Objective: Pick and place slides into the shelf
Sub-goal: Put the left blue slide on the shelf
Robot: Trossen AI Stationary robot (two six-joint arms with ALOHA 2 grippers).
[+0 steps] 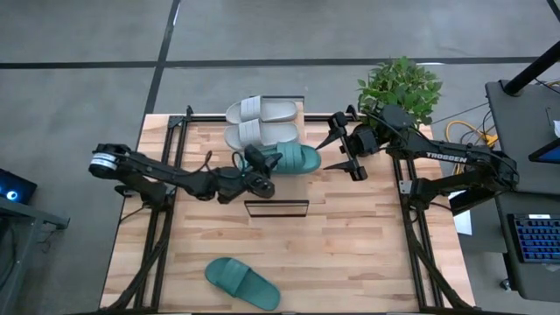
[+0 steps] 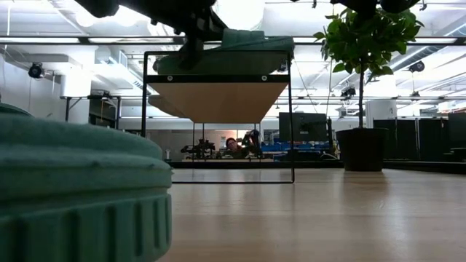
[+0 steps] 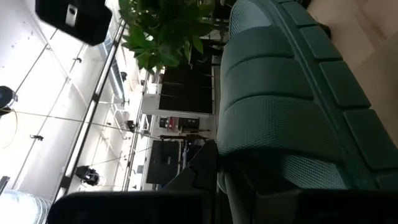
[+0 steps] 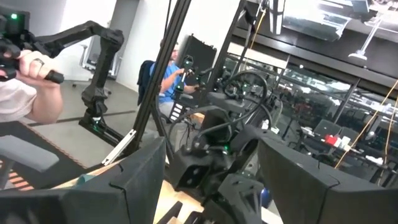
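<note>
Two pale slides point(image 1: 262, 109) point(image 1: 261, 135) lie side by side on the shelf point(image 1: 276, 208) at the table's far middle. In front of them a teal slide point(image 1: 302, 159) lies lengthwise over the shelf's wood top point(image 2: 218, 98), with my left gripper point(image 1: 262, 171) shut on it. Whether its sole rests on the top, I cannot tell. A second teal slide point(image 1: 242, 283) lies flat on the table near the front edge; it fills the low view's left point(image 2: 80, 189). My right gripper point(image 1: 343, 147) hangs open just beyond the held slide's right end, touching nothing. My left gripper holds the teal slide near its middle, by the left edge of its strap, pinched between the two fingers. The fingers come level from the table's left, along the slide. The slide lies level over the shelf top point(image 2: 226, 51); the gripper's own body hides the exact place of contact.
A potted plant point(image 1: 398, 87) stands at the table's far right corner, behind my right arm. The arms' dark frames point(image 1: 162, 219) point(image 1: 420, 245) run along both table sides. A person's hand point(image 4: 31, 81) shows in the room beyond. Bare tabletop point(image 1: 350, 254) lies in front of the shelf.
</note>
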